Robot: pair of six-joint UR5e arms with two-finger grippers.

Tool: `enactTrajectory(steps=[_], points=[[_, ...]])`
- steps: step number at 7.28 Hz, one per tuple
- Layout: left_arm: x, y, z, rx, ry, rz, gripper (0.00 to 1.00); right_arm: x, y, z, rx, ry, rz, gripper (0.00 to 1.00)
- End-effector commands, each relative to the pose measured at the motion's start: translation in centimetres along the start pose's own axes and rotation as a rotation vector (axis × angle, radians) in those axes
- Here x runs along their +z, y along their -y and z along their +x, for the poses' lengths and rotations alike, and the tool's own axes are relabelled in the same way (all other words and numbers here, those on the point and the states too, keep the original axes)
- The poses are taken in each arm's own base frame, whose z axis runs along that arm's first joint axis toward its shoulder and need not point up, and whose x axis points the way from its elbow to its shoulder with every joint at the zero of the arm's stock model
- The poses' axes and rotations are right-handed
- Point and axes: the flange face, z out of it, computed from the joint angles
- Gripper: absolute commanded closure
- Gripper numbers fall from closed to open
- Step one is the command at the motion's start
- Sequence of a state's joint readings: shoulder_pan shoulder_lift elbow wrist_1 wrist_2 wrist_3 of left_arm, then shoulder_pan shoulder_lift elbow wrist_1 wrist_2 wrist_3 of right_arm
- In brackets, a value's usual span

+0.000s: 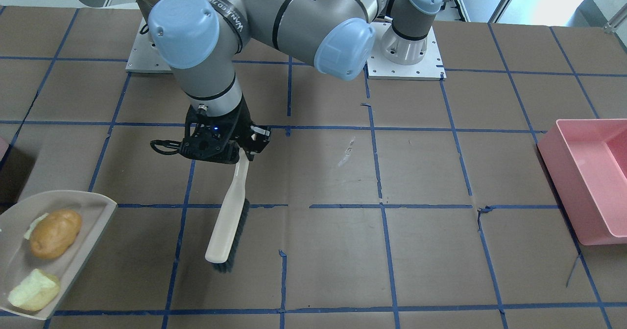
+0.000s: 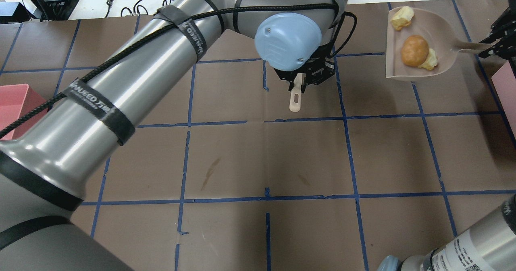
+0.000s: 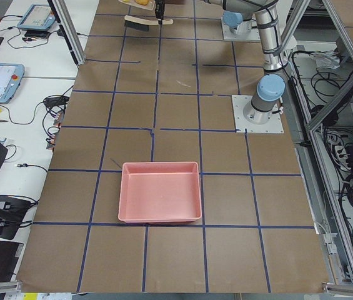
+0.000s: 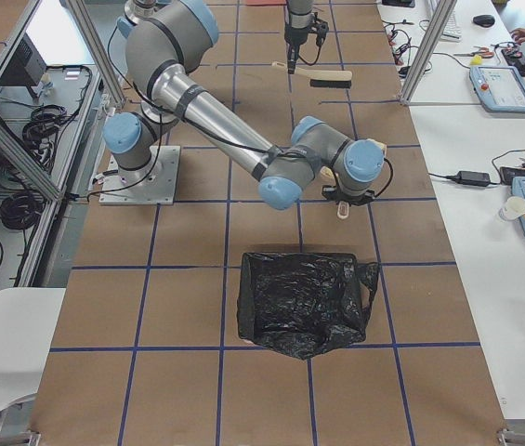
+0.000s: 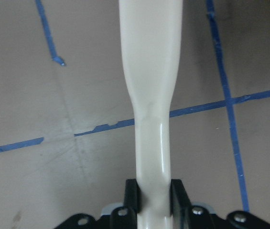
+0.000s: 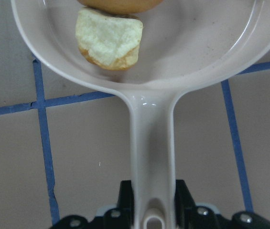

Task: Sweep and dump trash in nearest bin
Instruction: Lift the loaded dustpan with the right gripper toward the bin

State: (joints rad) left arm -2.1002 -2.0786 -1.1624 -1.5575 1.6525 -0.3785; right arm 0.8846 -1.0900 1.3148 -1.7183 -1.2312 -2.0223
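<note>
Out past the left jaws and well apart from them sat the large pink tub (image 2: 18, 101); we judged it too far off to be the nearest drop. The left gripper (image 5: 154, 198) had its jaws clamped hard on the narrow neck of the cream brush (image 1: 228, 216). The handle tip poked out behind the jaws, and the head with its dark bristles (image 1: 236, 236) ran out ahead of them. That grip suited dragging the head along the surface (image 2: 282, 162), though we couldn't tell whether the bristles touched it.

Sweeping looked done. The brush hung well apart from the dustpan (image 2: 441, 31), out of the way of any tipping. Between the two pairs of jaws we saw the dustpan with the trash, over blue tape lines on the brown surface.

In the pan lay all the trash. The rounded lump (image 2: 414, 50) was touching one bread chunk (image 2: 429, 59), and the other chunk (image 2: 402, 17) lay farther off by the pan's open lip. The right gripper (image 6: 151, 200) had its jaws closed on the pan's handle, with the pan straight ahead of them. We read its level hold as keeping the pieces off that lip, which faced the left jaws.

The bin (image 2: 507, 85) showed only a pink sliver just beside the right jaws, on the handle side. By our judgement the lip needed swinging round over the bin's rim, with little room there.
</note>
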Motion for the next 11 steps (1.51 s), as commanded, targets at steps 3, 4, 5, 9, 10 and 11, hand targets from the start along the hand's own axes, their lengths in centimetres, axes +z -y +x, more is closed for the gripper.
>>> enactTrajectory(steps=[3, 4, 5, 9, 10, 11], points=[[4.0, -10.4, -5.8, -0.140, 0.096, -0.131, 0.99, -15.5, -21.1, -10.7, 0.401, -0.139, 0.028, 1.00], [4.6, -13.0, -5.8, -0.204, 0.036, -0.176, 1.00, -17.9, -25.3, -13.2, 0.457, -0.158, -0.008, 1.00], [5.4, -15.3, -5.7, -0.234, -0.005, -0.217, 1.00, -18.4, -30.8, -14.7, 0.510, -0.165, -0.024, 1.00], [10.4, -22.1, -1.9, -0.157, -0.103, -0.212, 1.00, -18.4, -34.6, -13.3, 0.465, -0.044, -0.221, 1.00], [11.7, -23.5, -1.7, -0.145, -0.111, -0.193, 1.00, -17.8, -33.2, -11.4, 0.377, 0.023, -0.350, 1.00], [12.9, -24.5, -2.0, -0.125, -0.129, -0.164, 1.00, -18.4, -32.5, -10.1, 0.281, 0.008, -0.423, 1.00]])
